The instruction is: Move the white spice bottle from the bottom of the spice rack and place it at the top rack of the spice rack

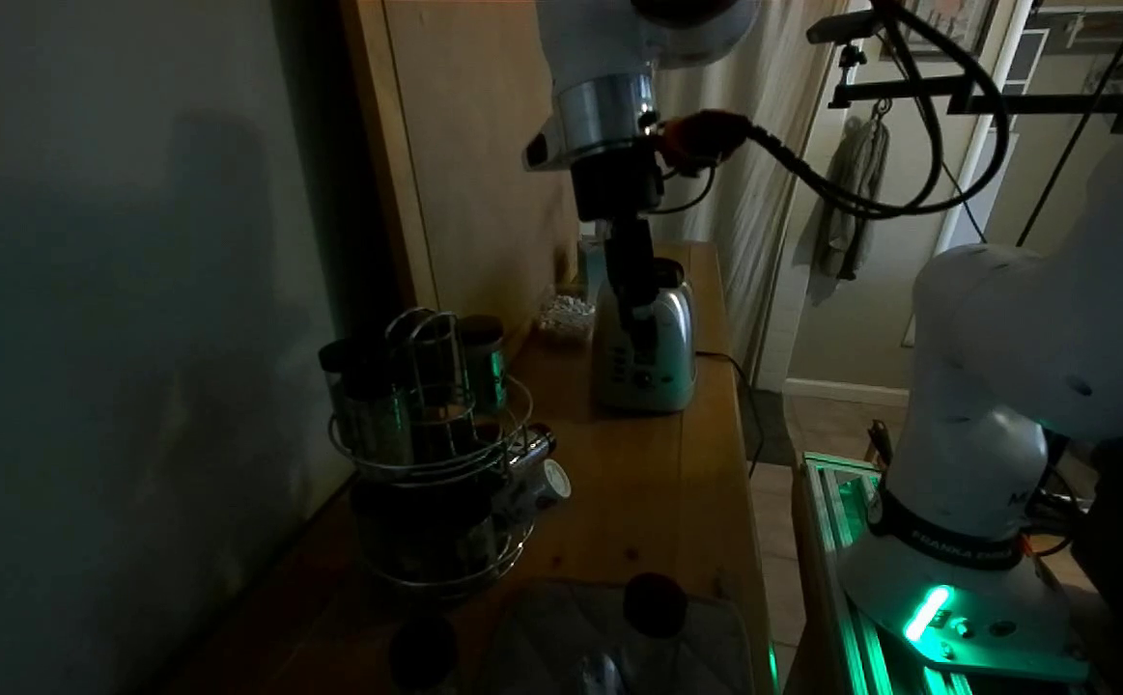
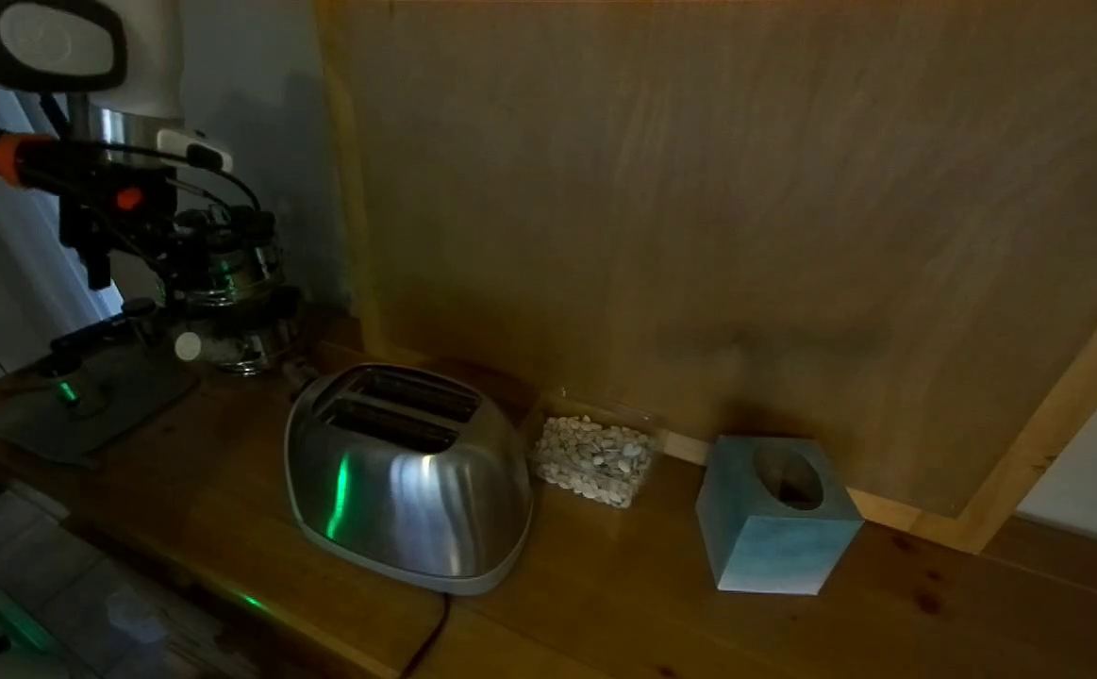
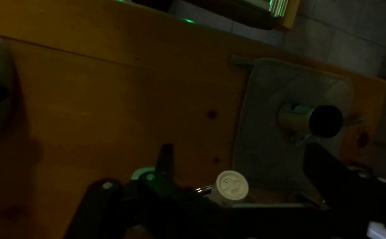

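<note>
The gripper (image 3: 239, 151) lies nearest the lens in the wrist view, fingers spread wide and holding nothing, with the cap of the white spice bottle (image 3: 232, 185) showing between them toward five o'clock. The step seems to be the grasp: best to tip the gripper to the bottle's slant, keep the cap centred, close on the body below it, then draw outward along its axis before lifting past the upper tier. The body runs from the cap toward seven o'clock. In an exterior view, it sits in the lower tier of the spice rack (image 1: 423, 473), at three o'clock, long axis tilted, cap pointing outward to two. In an exterior view, past the toaster (image 2: 407, 509), the cap shows at the rack's eight o'clock.
</note>
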`<action>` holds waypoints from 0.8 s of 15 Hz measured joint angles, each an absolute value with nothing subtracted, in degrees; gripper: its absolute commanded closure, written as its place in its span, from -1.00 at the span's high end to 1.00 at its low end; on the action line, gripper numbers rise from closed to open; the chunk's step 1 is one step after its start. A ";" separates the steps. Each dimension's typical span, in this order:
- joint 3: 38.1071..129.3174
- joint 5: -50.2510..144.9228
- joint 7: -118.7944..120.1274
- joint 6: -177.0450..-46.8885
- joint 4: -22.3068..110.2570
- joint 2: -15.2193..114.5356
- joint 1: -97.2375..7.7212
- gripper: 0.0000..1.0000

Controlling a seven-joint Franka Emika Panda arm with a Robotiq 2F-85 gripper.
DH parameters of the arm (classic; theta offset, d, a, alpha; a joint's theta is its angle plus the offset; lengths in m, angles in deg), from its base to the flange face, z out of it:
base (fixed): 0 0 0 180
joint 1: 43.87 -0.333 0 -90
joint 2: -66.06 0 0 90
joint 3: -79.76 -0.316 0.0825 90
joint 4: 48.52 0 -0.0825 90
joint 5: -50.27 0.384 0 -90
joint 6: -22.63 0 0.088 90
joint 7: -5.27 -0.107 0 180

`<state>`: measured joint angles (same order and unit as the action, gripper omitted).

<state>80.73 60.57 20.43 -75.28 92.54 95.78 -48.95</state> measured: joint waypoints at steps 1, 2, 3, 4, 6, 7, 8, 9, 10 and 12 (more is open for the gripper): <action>80.84 62.30 22.60 -76.91 94.31 95.82 -49.72 1.00; 80.88 64.09 24.40 -78.72 96.06 95.74 -50.52 1.00; 80.89 65.73 25.72 -80.83 97.69 95.60 -51.28 1.00; 80.88 67.16 26.50 -83.25 99.18 95.43 -51.91 1.00; 80.84 69.12 26.98 -88.90 101.81 95.11 -52.70 1.00; 80.83 70.03 27.17 -91.79 102.96 95.00 -52.94 1.00; 80.84 71.12 27.52 -95.18 104.06 94.99 -53.15 1.00; 80.88 72.10 28.11 -98.37 105.06 95.00 -53.36 1.00; 80.96 72.67 28.51 -100.27 105.75 95.02 -53.52 1.00; 81.05 72.80 28.60 -101.29 106.17 95.04 -53.69 1.00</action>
<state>81.05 72.80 28.60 -101.29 106.17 95.04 -53.69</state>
